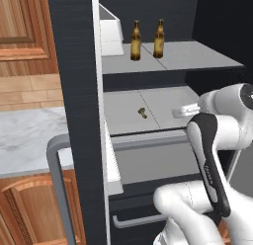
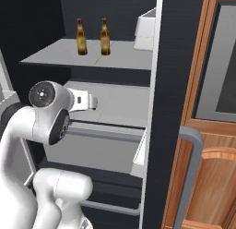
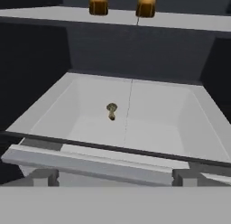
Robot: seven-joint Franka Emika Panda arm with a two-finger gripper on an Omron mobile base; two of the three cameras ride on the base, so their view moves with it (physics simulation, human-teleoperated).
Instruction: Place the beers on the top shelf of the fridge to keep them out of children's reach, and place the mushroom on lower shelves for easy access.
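Observation:
Two beers (image 1: 136,41) (image 1: 159,39) stand upright side by side on the top shelf (image 1: 197,56) of the open fridge (image 1: 74,66); they also show as beers (image 2: 81,37) (image 2: 105,37), and their bases (image 3: 98,4) (image 3: 146,6) appear in the hand view. The small tan mushroom (image 1: 142,112) (image 3: 111,111) lies on the lower shelf (image 1: 123,110) (image 3: 153,119), just left of its middle seam. My gripper (image 3: 115,177) hovers in front of that shelf's front edge, open and empty, well back from the mushroom. The hand (image 2: 85,101) points into the fridge.
White bins sit on the inside of the open fridge doors. The fridge door's grey tubular handle (image 1: 57,180) (image 2: 191,168) stands close by. A marble counter (image 1: 24,140) and wooden cabinets (image 2: 216,62) flank the fridge.

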